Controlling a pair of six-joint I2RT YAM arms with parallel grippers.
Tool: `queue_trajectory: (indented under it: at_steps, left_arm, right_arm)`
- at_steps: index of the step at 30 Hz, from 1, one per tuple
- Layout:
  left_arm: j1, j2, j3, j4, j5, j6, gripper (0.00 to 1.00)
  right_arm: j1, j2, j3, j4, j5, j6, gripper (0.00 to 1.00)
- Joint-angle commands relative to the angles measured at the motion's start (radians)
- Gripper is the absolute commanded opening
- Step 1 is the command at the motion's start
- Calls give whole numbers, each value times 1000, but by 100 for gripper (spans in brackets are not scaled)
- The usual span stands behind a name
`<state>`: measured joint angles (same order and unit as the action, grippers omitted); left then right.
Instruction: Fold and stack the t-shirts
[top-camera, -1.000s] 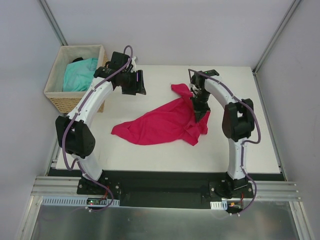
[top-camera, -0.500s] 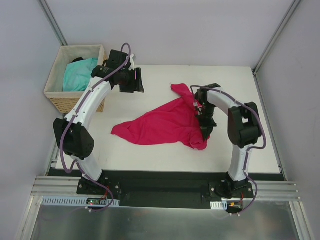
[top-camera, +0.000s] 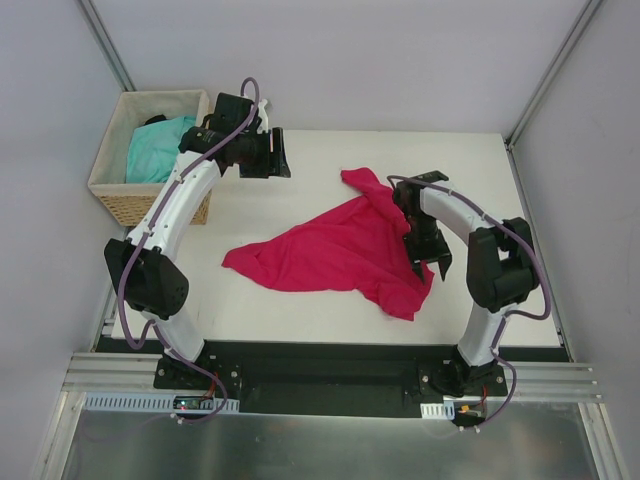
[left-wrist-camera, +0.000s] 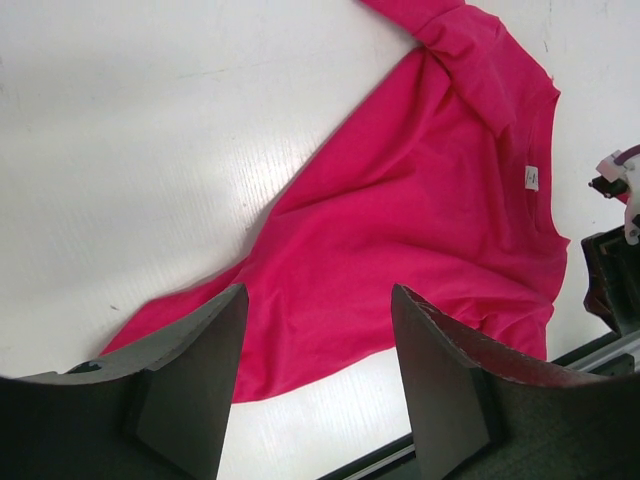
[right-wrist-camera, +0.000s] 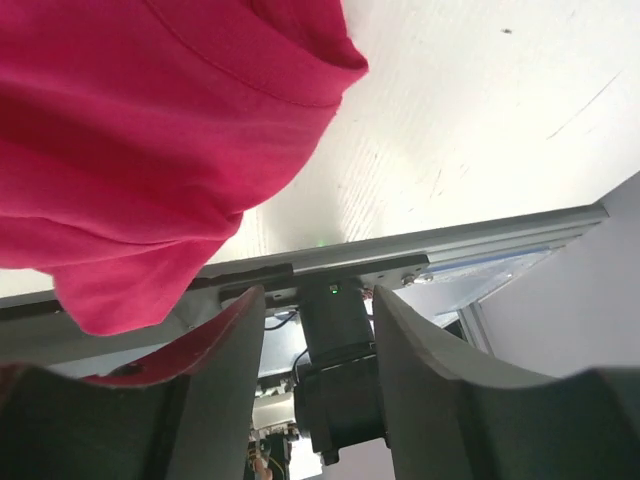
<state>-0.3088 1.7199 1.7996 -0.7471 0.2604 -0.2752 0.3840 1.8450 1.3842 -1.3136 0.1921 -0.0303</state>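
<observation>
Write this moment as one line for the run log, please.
pink shirt: unfolded on table | turquoise shirt: in basket | left gripper: open, empty | right gripper: open, by pink shirt

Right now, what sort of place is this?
Probably a robot lab test cell: a white table boxed in by grey panels, an aluminium mounting rail at its near edge, and staged laundry, a crimson t-shirt and a wicker basket.
</observation>
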Motion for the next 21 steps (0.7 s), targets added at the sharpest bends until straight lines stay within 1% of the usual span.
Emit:
queue_trajectory:
  at_steps: [1,2,4,7,8,9,10,12,14,15,16,18,21]
  left_arm:
    - [-12,-42,41,-6,4,13,59]
    - [-12,-40,38,-8,2,16,59]
    - [-12,-36,35,-6,3,16,59]
    - [-12,-32,38,-6,14,11,58]
    - [-12,-31,44,-8,14,11,57]
    - [-12,-34,49,-8,20,10,58]
    - [-12,-37,50,-8,26,14,57]
    - [-13,-54,58,-9,33,19,57]
    - [-12,-71,57,-8,36,27,57]
    - [-13,-86,55,-6,49,31,57]
    - [-13,-97,55,-5,74,50,57]
    - [-15,-123,46,12,76,65,58]
    - [-15,-144,44,29,76,83,59]
  right_arm:
    - [3,-47,77,-131,-49,27,48]
    - [6,-52,90,-133,-80,27,46]
    - [13,-50,99,-142,-153,24,45]
    - [16,-5,61,-144,-164,-3,43]
    - [16,9,47,-144,-163,-14,36]
    - [16,17,46,-142,-166,-17,33]
    - [16,23,47,-141,-171,-17,32]
    - [19,36,67,-128,-175,-20,34]
    - [16,78,88,-121,-137,-19,41]
    - [18,97,105,-112,-91,-10,41]
    - [15,109,108,-95,-77,-5,41]
    - [9,132,119,-56,-60,15,43]
    - [6,109,116,-15,-24,26,47]
